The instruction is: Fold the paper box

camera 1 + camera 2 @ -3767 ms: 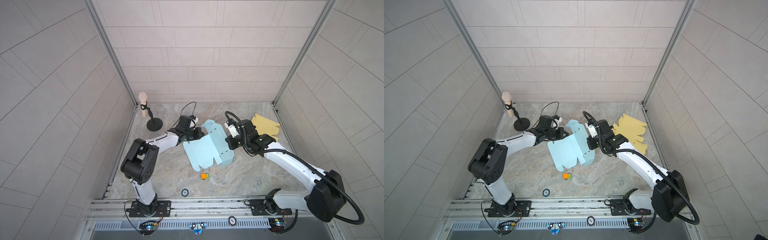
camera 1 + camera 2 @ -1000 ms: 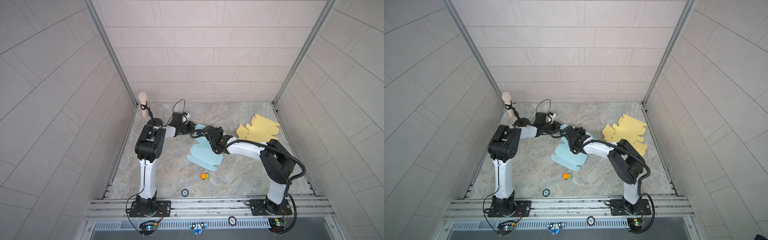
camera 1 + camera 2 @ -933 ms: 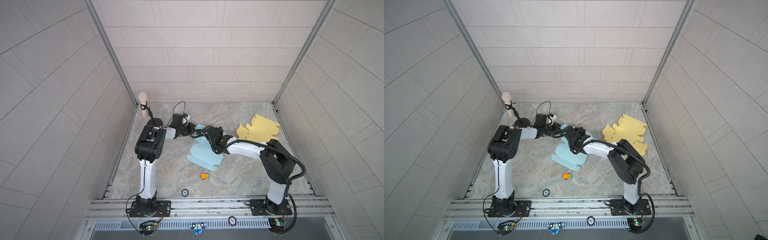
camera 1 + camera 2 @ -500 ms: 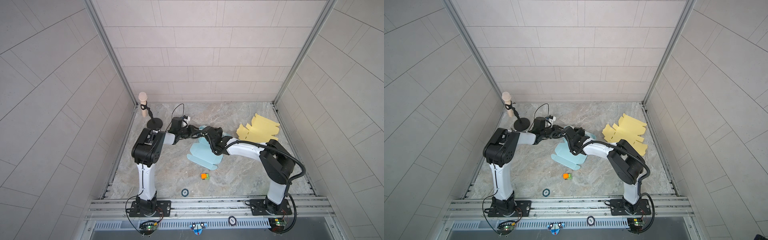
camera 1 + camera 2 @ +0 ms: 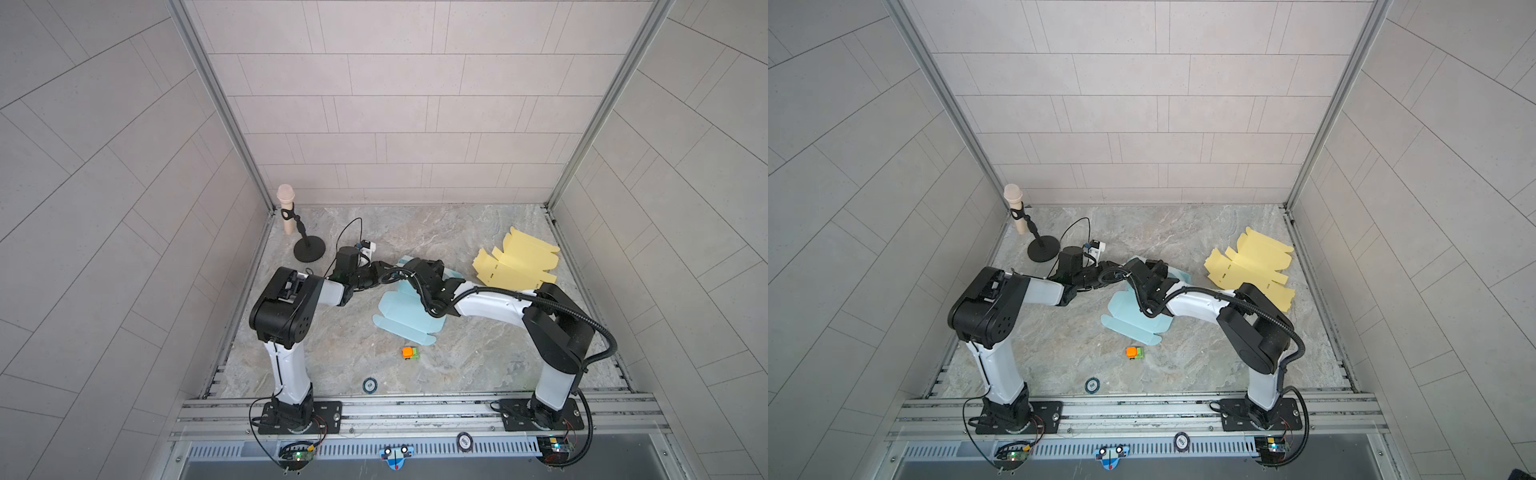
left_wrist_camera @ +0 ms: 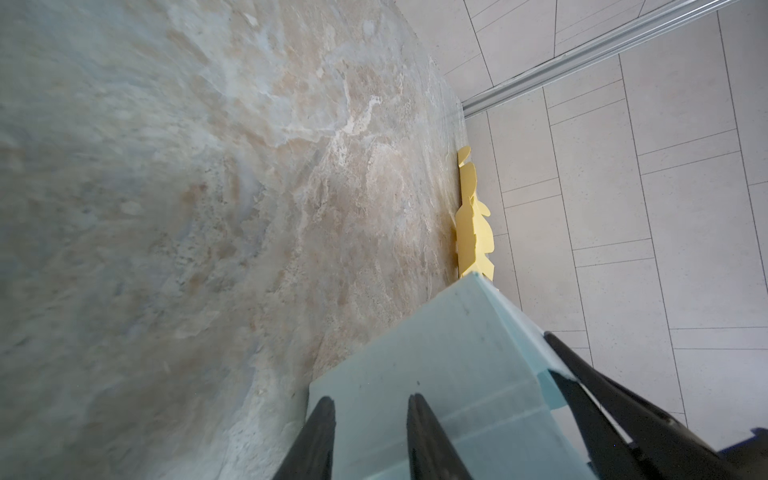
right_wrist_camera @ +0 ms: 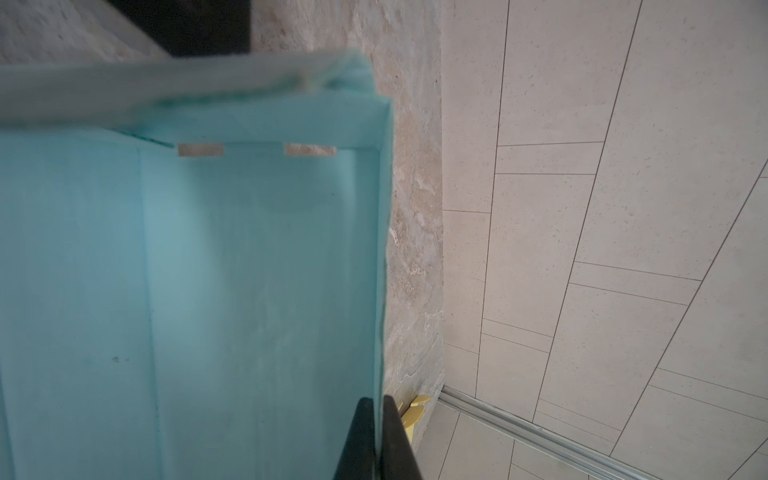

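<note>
The light blue paper box (image 5: 399, 316) lies mid-table in both top views (image 5: 1129, 320), its near part flat and its far walls standing up. My right gripper (image 7: 378, 409) is shut on the thin edge of one upright wall (image 7: 384, 249), at the box's far end (image 5: 411, 268). My left gripper (image 6: 370, 409) is open, its two fingers side by side against the outer face of a blue panel (image 6: 436, 353) with nothing between them. In a top view it sits at the box's far left corner (image 5: 380, 270), close to the right gripper.
A flat yellow paper cutout (image 5: 515, 262) lies at the back right. A microphone on a black stand (image 5: 307, 249) is at the back left. A small orange toy (image 5: 410, 353) and a round disc (image 5: 369, 385) lie nearer the front rail.
Since the earliest frames the flat sheet has been drawn together with its far walls raised. Over the last second the left arm's elbow swung leftward and its jaws parted a little.
</note>
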Tool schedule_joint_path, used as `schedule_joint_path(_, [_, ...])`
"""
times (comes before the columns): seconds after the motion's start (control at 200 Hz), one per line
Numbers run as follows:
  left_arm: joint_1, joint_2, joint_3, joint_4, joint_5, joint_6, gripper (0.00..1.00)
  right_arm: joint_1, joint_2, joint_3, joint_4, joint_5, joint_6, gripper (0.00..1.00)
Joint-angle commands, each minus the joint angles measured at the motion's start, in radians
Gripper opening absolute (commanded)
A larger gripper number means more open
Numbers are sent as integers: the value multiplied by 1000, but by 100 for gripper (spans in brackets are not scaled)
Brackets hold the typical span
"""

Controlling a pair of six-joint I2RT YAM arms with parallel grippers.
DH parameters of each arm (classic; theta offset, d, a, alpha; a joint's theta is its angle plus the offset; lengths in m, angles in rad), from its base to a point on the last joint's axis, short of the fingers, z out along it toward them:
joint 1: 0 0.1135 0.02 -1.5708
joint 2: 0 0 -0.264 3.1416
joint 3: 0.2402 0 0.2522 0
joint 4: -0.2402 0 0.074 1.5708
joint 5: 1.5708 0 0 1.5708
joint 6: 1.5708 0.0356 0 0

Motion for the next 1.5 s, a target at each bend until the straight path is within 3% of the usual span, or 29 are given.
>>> schedule_joint_path(0.0, [-8,-28,-37,92,13,15,34,8,-38,-4,-3,-8,1,0])
schedule_joint_path(0.28, [-8,-57,-76,119,8,52,39,12,-29,-10,-5,-13,-2,0])
schedule_joint_path(0.551, [-9,-51,-68,78,10,136,53,15,-28,-12,-2,-25,-3,0])
schedule_joint_path(1.061, [-11,-17,-84,225,50,156,57,25,-32,-13,-22,-46,13,0])
schedule_joint_path(1.497, [-21,-66,-113,120,-22,271,56,60,-44,-72,64,12,-32,0])
